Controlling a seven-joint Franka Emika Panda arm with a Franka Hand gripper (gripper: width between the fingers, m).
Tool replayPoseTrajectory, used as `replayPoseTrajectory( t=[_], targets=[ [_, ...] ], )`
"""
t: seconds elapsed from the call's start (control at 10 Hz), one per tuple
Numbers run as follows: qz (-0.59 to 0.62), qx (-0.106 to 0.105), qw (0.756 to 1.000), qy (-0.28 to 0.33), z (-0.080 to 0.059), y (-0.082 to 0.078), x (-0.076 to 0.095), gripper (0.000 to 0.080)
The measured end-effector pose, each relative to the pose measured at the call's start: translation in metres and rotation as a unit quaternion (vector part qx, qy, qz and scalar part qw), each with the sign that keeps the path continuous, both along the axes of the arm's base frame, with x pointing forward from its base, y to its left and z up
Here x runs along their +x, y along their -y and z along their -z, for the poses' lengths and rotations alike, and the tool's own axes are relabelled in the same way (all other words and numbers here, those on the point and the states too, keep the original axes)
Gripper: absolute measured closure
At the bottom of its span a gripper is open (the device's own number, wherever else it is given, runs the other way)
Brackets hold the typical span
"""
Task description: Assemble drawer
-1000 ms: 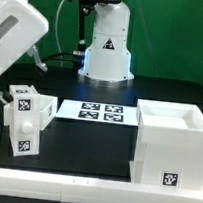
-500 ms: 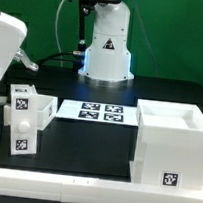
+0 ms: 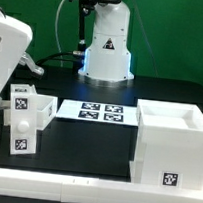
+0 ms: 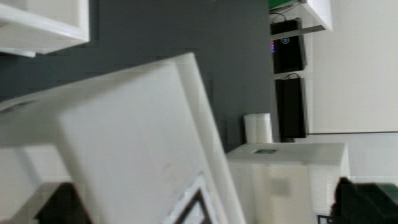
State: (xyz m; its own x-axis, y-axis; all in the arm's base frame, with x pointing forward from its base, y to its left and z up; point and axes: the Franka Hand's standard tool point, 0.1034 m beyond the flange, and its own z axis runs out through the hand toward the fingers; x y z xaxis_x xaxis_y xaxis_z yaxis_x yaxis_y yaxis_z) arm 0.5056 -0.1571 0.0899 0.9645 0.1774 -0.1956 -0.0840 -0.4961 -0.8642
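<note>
Claw (image 4: 210,202) grip unclear above tray boxes (image 3: 24,120); open table (image 3: 85,143) separates them from casing (image 3: 171,144).

No word or number is legible from here, only a black warning triangle (image 3: 108,47) on the robot base (image 3: 105,66), four square coded tags on the marker board (image 3: 100,112), one on the casing (image 3: 170,146) and one on the rear tray box (image 3: 34,105) and three on the front tray box (image 3: 16,132).
</note>
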Motion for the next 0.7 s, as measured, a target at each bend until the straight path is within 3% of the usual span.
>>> replayPoseTrajectory(
  t=[0.2,0.3,0.4,0.5,0.6,0.7],
  targets=[
    [0.000,0.000,1.000,0.000,0.0003,0.0002,-0.0003,0.0374],
    [0.000,0.000,1.000,0.000,0.0005,0.0003,-0.0004,0.0374],
    [0.000,0.000,1.000,-0.001,0.0007,0.0004,-0.0005,0.0558],
    [0.000,0.000,1.000,-0.001,0.0007,0.0003,-0.0007,0.0688],
    [-0.001,0.008,1.000,0.000,-0.0014,-0.0036,-0.0005,0.0688],
    [-0.003,0.010,1.000,0.000,-0.0013,-0.0058,-0.0003,0.0740]
  ],
)
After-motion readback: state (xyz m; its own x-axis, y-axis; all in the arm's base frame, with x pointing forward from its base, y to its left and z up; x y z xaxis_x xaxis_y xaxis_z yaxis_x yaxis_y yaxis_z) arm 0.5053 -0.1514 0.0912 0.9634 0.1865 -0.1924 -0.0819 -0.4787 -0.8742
